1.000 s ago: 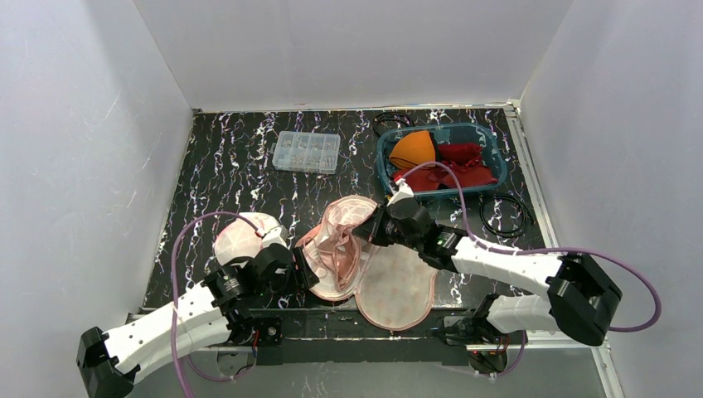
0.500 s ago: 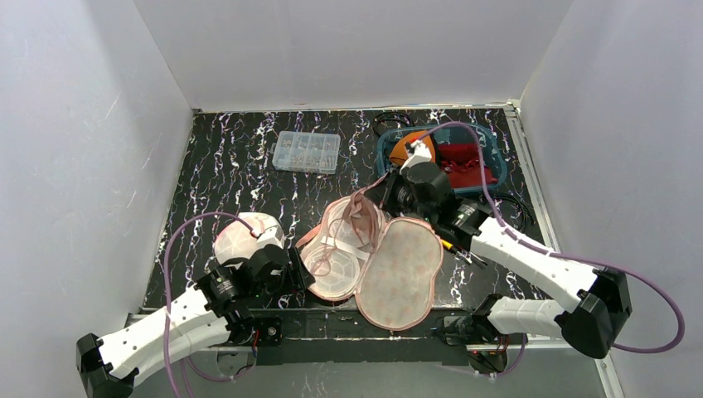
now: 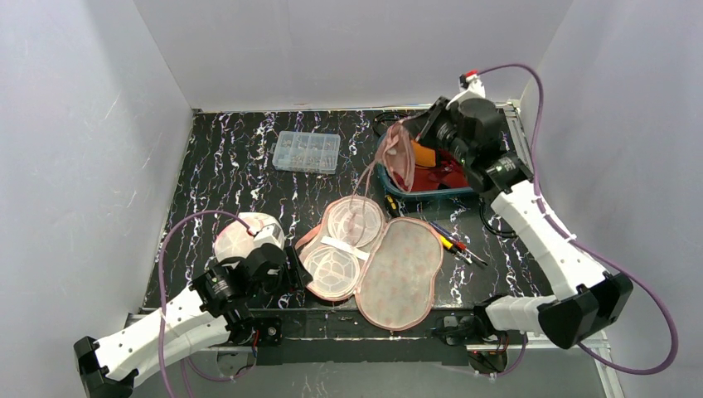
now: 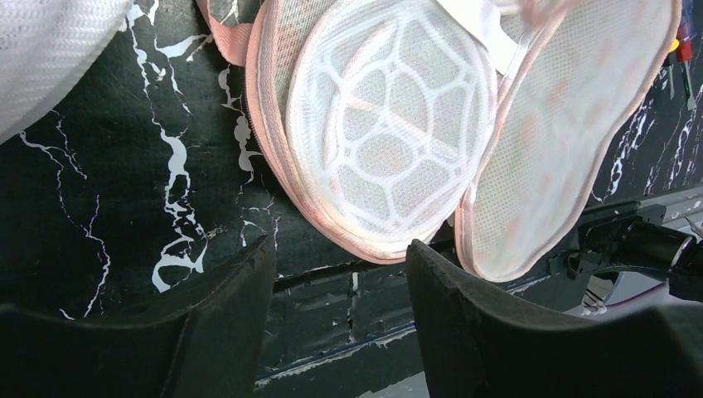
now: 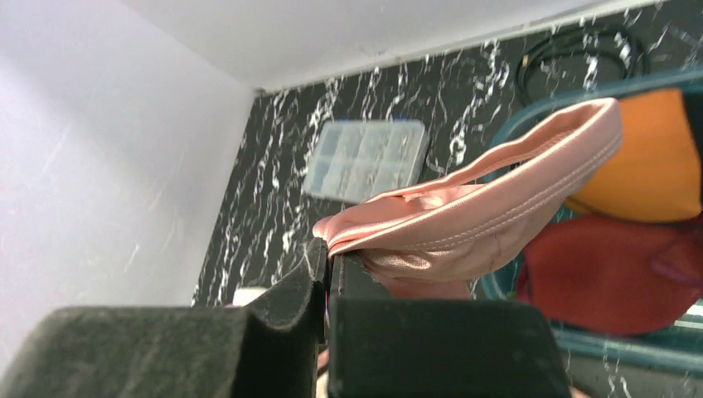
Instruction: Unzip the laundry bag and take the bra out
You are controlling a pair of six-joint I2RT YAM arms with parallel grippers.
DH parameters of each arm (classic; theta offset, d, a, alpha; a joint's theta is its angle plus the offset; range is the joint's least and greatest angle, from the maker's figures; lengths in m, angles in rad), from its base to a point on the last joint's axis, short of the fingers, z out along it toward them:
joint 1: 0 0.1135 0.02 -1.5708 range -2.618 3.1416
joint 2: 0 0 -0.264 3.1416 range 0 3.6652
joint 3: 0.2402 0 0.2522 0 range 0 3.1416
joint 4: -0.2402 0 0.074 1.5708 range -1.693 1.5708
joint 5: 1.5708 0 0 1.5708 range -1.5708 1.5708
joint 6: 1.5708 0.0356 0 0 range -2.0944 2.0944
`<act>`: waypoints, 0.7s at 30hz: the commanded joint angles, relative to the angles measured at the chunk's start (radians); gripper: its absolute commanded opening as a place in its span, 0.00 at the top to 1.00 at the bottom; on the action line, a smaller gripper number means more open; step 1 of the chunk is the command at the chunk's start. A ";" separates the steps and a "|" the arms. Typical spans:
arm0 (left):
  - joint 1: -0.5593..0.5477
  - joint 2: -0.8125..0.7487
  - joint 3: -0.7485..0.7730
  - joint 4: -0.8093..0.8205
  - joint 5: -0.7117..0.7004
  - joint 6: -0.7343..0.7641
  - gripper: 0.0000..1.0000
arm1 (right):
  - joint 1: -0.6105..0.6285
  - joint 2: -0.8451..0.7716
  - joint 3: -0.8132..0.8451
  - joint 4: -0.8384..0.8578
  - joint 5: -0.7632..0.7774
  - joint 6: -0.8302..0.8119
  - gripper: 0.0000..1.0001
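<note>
The right claw [image 5: 326, 265] pinches the pink bra [image 3: 400, 157], holding it up over the blue basket [image 3: 431, 193] at the far right. The laundry bag [image 3: 373, 257] lies open on the near counter [image 3: 232, 166]. The left claw [image 4: 340, 257] is wide, empty, beside the bag.

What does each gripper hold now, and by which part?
Right gripper pinches the pink satin bra by its edge; left gripper holds nothing.

Black marbled table [image 3: 224, 166] bears laundry bag [image 3: 406, 274] (unzipped), clear box [image 3: 307, 152], teal basket [image 3: 431, 193].
</note>
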 commanded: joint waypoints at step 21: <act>-0.003 0.012 0.090 -0.075 -0.048 0.044 0.43 | -0.189 0.211 0.546 0.002 0.090 -0.043 0.99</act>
